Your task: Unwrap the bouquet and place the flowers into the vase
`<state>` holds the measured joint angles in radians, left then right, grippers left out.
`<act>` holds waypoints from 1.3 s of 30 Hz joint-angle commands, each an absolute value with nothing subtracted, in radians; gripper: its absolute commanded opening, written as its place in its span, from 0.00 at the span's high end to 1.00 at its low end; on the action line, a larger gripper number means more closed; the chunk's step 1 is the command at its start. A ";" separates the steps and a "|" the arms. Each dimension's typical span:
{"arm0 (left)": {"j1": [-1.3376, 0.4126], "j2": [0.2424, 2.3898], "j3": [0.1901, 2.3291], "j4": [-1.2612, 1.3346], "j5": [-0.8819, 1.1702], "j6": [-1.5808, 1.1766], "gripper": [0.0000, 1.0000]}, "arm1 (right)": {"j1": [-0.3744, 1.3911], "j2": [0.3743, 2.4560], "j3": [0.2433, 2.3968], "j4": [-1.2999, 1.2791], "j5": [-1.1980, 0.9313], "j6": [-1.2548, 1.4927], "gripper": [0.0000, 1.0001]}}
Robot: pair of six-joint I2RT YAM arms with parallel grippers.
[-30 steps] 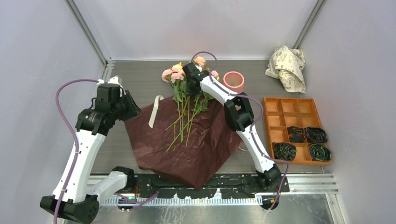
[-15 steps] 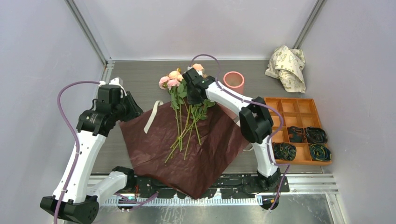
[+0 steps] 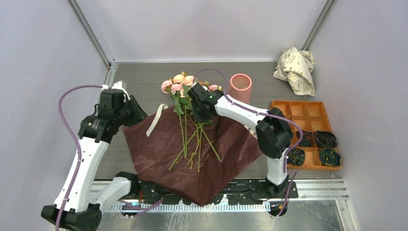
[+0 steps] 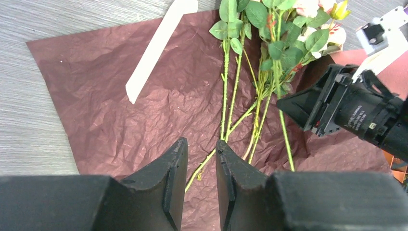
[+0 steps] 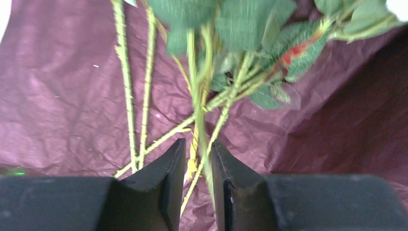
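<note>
I am watching the flowers [image 3: 177, 85] lying loose on the dark red wrapping paper [image 3: 159, 149], which is spreading open and flat across the middle of the table [image 3: 134, 77]. Their pink and peach heads are reaching past the far edge of the paper onto the bare grey surface, and the thin green stems are fanning back toward the arms. The cream ribbon [image 3: 156, 120] is lying untied, half on the paper's left far edge and half on the table.

The right gripper [image 5: 197, 142] is hanging low over the leafy part of the bunch. One green stem is running down between its fingers [image 5: 171, 173], but the gap is looking a little wider than that stem, so I cannot tell whether it is pinching the stem or letting it lie free.

The left gripper [image 4: 201, 142] is hovering above the left side of the paper. Its jaws are standing slightly apart with nothing between them, and the stems are lying below.

The vase [image 3: 240, 86] is standing at the far side, just right of the blooms and apart from them. It is holding no flowers.

Further right I am seeing an orange tray [image 3: 288, 108] with dark bundles in its near compartments, and a crumpled cream paper [image 3: 296, 67] in the far right corner.
</note>
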<state>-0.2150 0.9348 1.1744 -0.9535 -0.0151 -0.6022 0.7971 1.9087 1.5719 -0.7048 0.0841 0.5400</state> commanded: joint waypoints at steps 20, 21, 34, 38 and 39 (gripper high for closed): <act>-0.216 0.931 1.152 -0.901 0.024 -0.613 0.71 | 0.797 2.148 1.865 -0.770 0.187 0.439 0.62; -0.217 0.932 1.154 -0.903 0.022 -0.613 0.71 | 0.796 2.172 1.895 -0.785 0.195 0.435 0.62; -0.217 0.932 1.162 -0.915 0.016 -0.610 0.71 | 0.758 2.333 2.089 -0.836 0.237 0.414 0.77; -0.216 0.922 1.160 -0.922 0.008 -0.604 0.71 | 0.758 2.338 2.118 -0.854 0.231 0.423 0.93; -0.216 0.921 1.159 -0.922 0.008 -0.604 0.71 | 0.760 2.329 2.120 -0.854 0.233 0.426 0.95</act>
<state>-0.2150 0.9409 1.1465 -0.9405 0.0185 -0.6167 0.7589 2.3524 2.0663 -0.8383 0.2169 0.4213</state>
